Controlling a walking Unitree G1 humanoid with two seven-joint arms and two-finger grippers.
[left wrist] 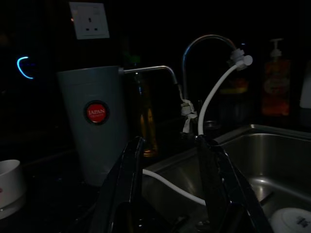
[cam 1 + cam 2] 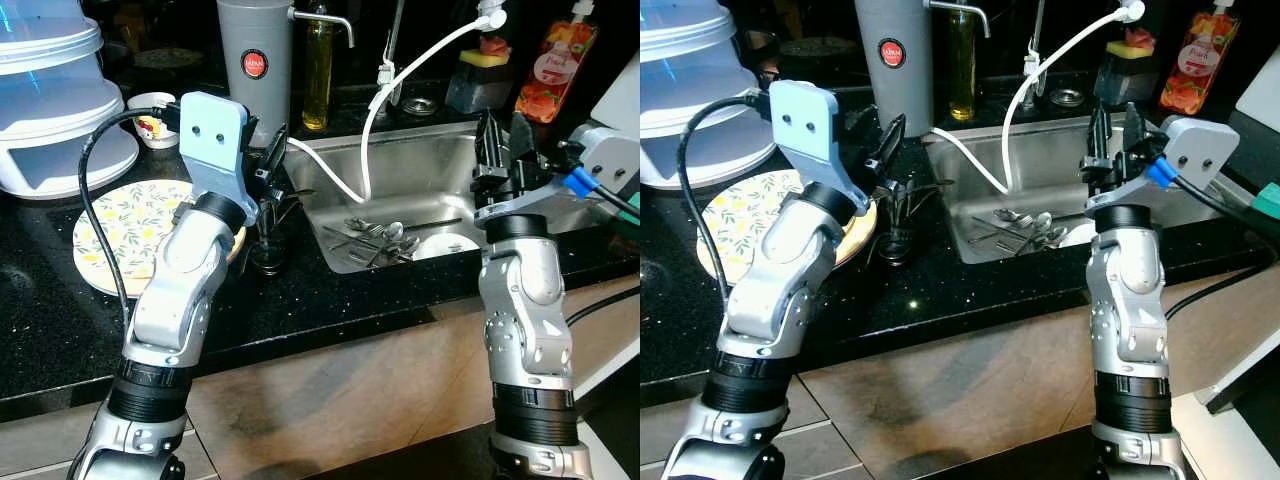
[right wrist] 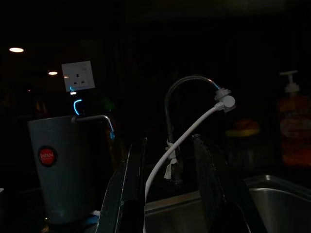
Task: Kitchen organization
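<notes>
The steel sink (image 2: 450, 160) holds a heap of spoons and forks (image 2: 385, 240) and a white plate (image 2: 447, 245); they lie below and between the two pincers, nearer to the right one. The right pincer (image 2: 503, 140) hangs over the right part of the sink, its two black fingers parted with nothing between them. The left pincer (image 2: 272, 160) is over the black desk (image 2: 60, 320) just beside the sink's left rim, also released and empty, above a dark object (image 2: 268, 245) on the desk that is too dark to identify.

Behind the left pincer stands a grey container (image 2: 254, 60) with a red round label; in the left wrist view the word "JAPAN" (image 1: 96, 112) can be read on it. A white hose (image 2: 400, 80) runs from the tap down into the sink, between the pincers. Left of the left pincer lies a plate with a lemon pattern (image 2: 130, 235), partly hidden by the arm, and a white plastic container (image 2: 50, 100), cut off by the frame. Behind the right pincer an orange pump bottle carries writing too small to read. Both wrist views are very dark; a wall socket (image 1: 89, 20) is visible.
</notes>
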